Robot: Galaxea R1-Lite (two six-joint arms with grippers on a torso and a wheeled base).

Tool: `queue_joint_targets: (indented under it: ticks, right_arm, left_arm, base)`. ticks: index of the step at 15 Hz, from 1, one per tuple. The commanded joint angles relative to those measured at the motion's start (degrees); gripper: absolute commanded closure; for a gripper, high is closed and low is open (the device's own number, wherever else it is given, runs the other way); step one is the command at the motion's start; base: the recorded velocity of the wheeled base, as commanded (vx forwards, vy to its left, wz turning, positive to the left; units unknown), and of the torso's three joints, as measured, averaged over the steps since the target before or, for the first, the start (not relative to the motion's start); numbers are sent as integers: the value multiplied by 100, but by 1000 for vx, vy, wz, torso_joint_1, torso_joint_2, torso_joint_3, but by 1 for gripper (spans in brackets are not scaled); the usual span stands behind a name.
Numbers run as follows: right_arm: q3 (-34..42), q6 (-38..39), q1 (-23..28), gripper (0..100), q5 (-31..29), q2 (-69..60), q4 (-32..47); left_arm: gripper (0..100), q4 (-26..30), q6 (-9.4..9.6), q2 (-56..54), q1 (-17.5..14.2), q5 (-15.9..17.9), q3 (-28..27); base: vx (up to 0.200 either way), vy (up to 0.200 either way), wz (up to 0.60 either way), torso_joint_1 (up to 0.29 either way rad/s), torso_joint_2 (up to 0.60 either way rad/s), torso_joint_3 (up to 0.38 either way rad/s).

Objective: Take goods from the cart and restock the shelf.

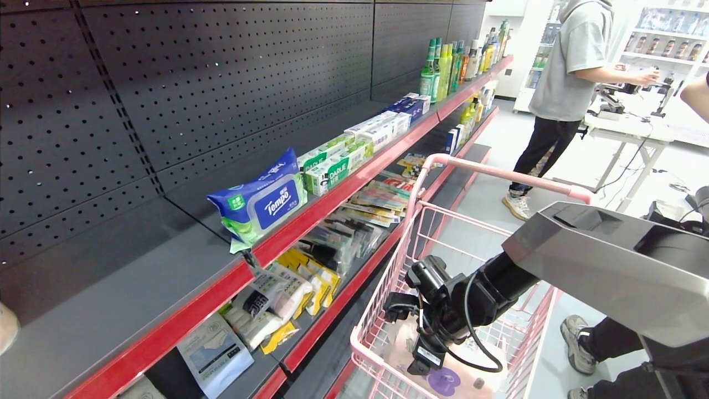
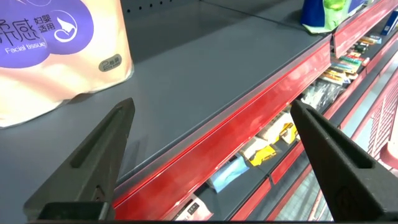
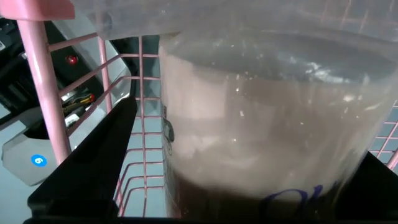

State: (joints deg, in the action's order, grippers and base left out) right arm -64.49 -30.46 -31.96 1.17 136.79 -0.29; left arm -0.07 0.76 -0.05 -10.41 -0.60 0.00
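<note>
Right gripper (image 1: 424,354) down in the pink cart (image 1: 498,174) against a tissue pack (image 1: 448,379), jaws open; left gripper (image 2: 211,106), jaws apart, above the grey shelf (image 2: 205,68) near a second tissue pack (image 2: 56,50)

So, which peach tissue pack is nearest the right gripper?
The pack in the pink cart, at the right gripper; the other pack stands on the shelf.
</note>
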Motion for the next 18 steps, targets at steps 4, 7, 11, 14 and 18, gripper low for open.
queue_joint_targets:
  ticks: [4, 7, 11, 14, 18]
  right_arm:
    - [42, -3, 15, 100, 15, 41, -120]
    - [103, 58, 6, 100, 32, 49, -252]
    - [103, 506, 59, 100, 32, -205, -243]
    - [121, 585, 278, 100, -56, -1295, -164]
    - [209, 1139, 393, 100, -442, -2605, -50]
  left_arm:
    - [0, -1, -5, 5, 4, -2, 0]
    - [0, -1, 4, 5, -5, -2, 0]
    - [0, -1, -5, 5, -5, -2, 0]
    - [0, -1, -5, 5, -5, -2, 0]
    - [0, -1, 4, 5, -5, -2, 0]
  base:
    - [0, 0, 0, 0, 0, 0]
    - [0, 0, 0, 0, 0, 0]
    - [0, 0, 0, 0, 0, 0]
    - [0, 0, 0, 0, 0, 0]
    - [0, 0, 0, 0, 0, 0]
